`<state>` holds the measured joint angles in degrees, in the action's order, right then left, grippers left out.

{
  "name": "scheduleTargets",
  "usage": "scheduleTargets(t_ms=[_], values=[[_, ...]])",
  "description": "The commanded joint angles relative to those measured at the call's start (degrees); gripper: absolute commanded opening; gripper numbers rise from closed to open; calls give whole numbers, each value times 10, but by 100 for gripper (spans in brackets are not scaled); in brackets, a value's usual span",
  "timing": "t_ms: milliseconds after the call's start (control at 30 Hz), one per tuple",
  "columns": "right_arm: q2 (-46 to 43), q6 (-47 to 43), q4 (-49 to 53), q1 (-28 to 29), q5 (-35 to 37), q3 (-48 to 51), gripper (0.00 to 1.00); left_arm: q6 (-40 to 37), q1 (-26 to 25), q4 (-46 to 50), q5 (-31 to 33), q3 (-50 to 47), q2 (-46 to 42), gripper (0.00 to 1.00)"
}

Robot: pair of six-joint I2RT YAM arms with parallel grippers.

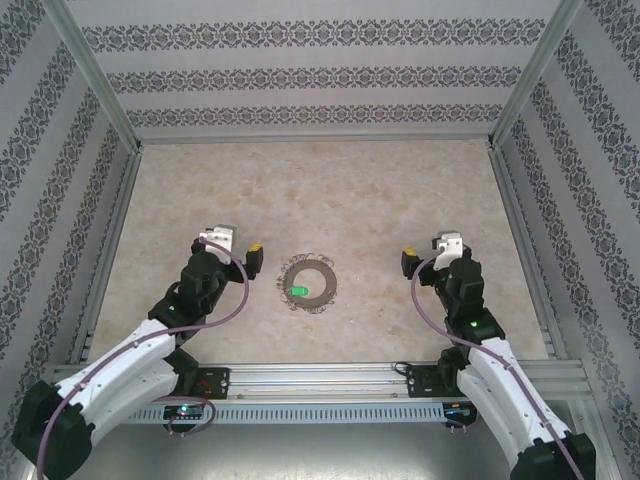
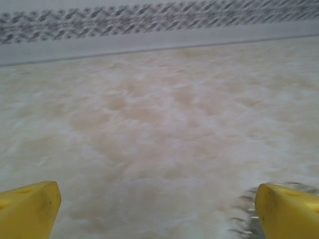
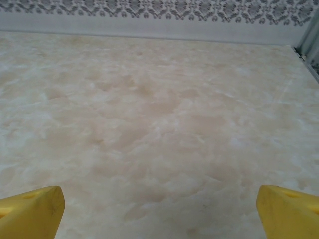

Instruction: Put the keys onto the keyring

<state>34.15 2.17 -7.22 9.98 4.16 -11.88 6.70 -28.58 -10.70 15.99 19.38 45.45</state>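
The keyring (image 1: 308, 285), a flat dark-grey ring fringed with thin wire loops, lies on the table midway between my two arms. A green-headed key (image 1: 298, 291) rests at the ring's inner edge, on its near-left side; whether it is threaded on I cannot tell. My left gripper (image 1: 238, 245) stands open just left of the ring, nothing between its yellow fingers (image 2: 30, 209). A few of the keyring's loops (image 2: 243, 215) show beside the right-hand finger in the left wrist view. My right gripper (image 1: 428, 250) is open and holds nothing, well to the right of the ring, over bare table (image 3: 159, 149).
Aluminium frame rails (image 1: 110, 250) and patterned walls (image 1: 310, 75) enclose the beige marbled table (image 1: 320, 190) on three sides. A metal rail with the arm bases (image 1: 320, 380) runs along the near edge.
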Motion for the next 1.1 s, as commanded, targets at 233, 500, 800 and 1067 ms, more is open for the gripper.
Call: scheduleTargets(t_ms=[233,500,800,1067], values=[[192,-44,-268,-18,24,30,98,3,112,-75,79,-21,10,100],[379,-57,-353,-40,-6,-53,98,-45,193,-281,16,-69,127,100],[512,-13,-393,-95,-58,-120,98,-64,253,-507,-66,-74,336,100],[521,-2,-415,-95,-27,-113,98,-55,275,-563,-100,-55,441,100]])
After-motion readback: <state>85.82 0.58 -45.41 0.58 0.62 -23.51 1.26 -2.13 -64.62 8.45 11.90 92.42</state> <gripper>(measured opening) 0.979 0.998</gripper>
